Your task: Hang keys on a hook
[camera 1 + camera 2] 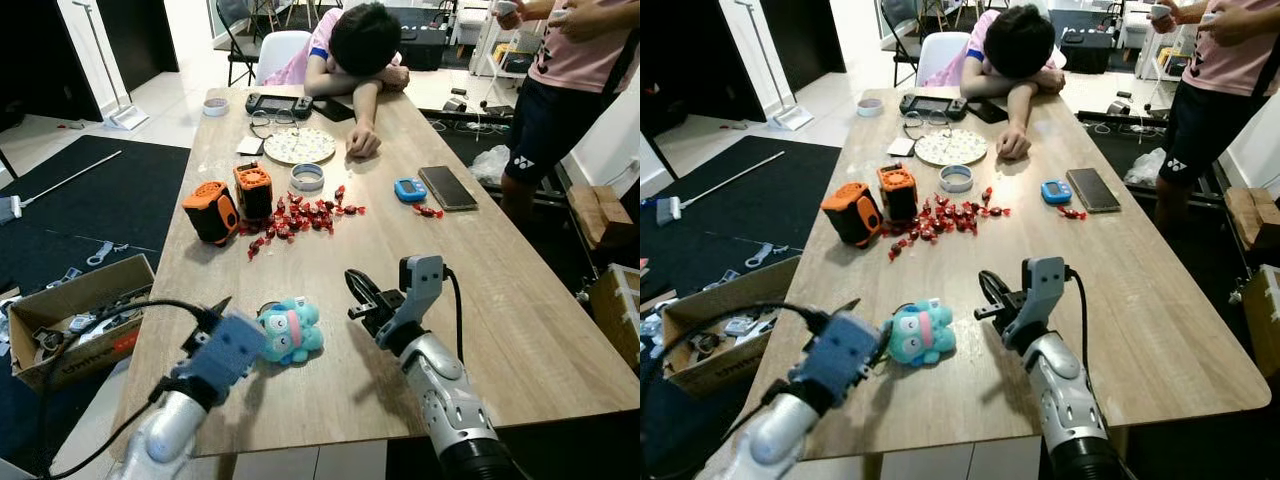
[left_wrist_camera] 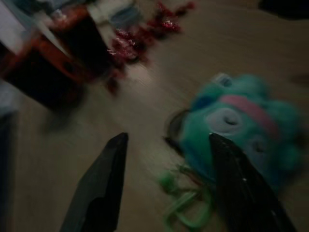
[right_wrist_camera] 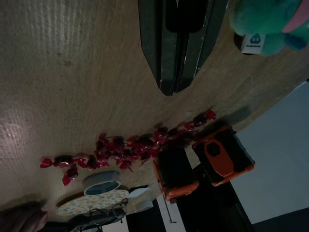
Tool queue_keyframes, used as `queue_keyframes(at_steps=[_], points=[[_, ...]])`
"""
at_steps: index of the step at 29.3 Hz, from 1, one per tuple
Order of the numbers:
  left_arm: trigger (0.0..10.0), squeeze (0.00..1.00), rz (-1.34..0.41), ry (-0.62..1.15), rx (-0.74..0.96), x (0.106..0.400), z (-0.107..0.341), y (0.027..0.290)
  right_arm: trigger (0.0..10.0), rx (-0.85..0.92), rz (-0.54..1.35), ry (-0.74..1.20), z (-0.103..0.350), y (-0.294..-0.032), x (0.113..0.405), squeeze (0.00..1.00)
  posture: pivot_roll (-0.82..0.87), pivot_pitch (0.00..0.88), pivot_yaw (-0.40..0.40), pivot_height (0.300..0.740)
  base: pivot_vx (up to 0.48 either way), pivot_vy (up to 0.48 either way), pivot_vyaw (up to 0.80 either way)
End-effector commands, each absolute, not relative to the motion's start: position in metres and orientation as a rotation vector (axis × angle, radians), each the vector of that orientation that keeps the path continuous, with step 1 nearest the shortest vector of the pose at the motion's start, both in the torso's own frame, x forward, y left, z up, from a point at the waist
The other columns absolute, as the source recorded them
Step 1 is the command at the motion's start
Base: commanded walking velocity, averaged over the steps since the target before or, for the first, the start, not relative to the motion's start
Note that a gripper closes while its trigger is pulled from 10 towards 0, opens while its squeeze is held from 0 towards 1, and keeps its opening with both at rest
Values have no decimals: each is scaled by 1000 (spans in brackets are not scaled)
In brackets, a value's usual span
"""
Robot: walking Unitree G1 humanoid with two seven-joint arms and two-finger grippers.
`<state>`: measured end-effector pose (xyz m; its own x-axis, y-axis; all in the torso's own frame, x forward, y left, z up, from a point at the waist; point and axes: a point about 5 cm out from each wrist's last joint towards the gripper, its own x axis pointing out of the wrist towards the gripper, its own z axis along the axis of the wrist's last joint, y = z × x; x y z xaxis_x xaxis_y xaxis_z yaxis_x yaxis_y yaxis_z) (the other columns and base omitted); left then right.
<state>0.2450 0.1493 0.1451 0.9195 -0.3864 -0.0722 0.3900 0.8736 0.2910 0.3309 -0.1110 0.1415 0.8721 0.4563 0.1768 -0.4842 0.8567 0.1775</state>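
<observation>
We see the keys [image 1: 290,331] as a teal plush charm with a pink band and round eyes, lying on the wooden table [image 1: 520,330] near its front edge; a green cord loops out from it in the left wrist view. Our left gripper [image 2: 166,193] hovers at the plush's 9 o'clock, fingers spread apart, touching nothing. Our right gripper [image 1: 358,292] sits at its 3 o'clock, fingers pressed together and empty. At 12 o'clock lie red candies [image 1: 300,215] and two orange-black devices [image 1: 230,200].
</observation>
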Motion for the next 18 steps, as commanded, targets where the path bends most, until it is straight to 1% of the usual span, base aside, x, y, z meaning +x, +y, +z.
queue_keyframes(at_steps=[1, 2, 6, 8, 10, 12, 13, 14, 15, 16, 17, 18], points=[[10000, 0, -478, 59, 260, 239, 145, 154, 10000, 223, 492, -109, 135, -111, 328, 0, 218, 155, 24, 740, 0, 0, 0], [10000, 0, -503, 77, 224, 238, 148, 159, 10000, 223, 490, -108, 135, -111, 328, 0, 223, 156, 24, 740, 0, 0, 0], [10000, 0, -439, 58, 179, 254, 162, 172, 10000, 225, 490, -108, 135, -110, 329, 0, 224, 154, 22, 740, 0, 0, 0], [10000, 0, -426, 62, 187, 257, 163, 176, 10000, 226, 491, -109, 135, -109, 329, 0, 224, 154, 22, 740, 0, 0, 0], [9686, 0, -434, 103, 243, 260, 161, 190, 10000, 228, 495, -110, 136, -108, 329, 0, 226, 157, 22, 740, 0, 0, 0], [9686, 0, -434, 103, 243, 260, 161, 190, 10000, 228, 495, -110, 136, -108, 329, 0, 226, 157, 22, 740, 0, 0, 0], [9020, 0, -460, 154, 273, 258, 157, 199, 10000, 228, 495, -110, 135, -108, 329, 0, 226, 157, 22, 740, 0, 0, 0], [8118, 0, -473, 181, 288, 256, 153, 204, 10000, 228, 494, -109, 135, -108, 329, 0, 226, 157, 22, 740, 0, 0, 0], [7647, 0, -482, 205, 294, 254, 149, 207, 10000, 228, 494, -109, 135, -109, 329, 0, 222, 154, 21, 740, 0, 0, 0], [7647, 0, -481, 221, 301, 254, 146, 208, 10000, 228, 494, -109, 135, -109, 329, 0, 222, 154, 21, 740, 0, 0, 0], [8353, 0, -457, 238, 302, 255, 140, 212, 10000, 227, 493, -109, 135, -109, 329, 0, 222, 154, 21, 740, 0, 0, 0], [8353, 0, -439, 248, 303, 256, 137, 214, 10000, 227, 493, -109, 135, -109, 329, 0, 222, 154, 21, 740, 0, 0, 0]])
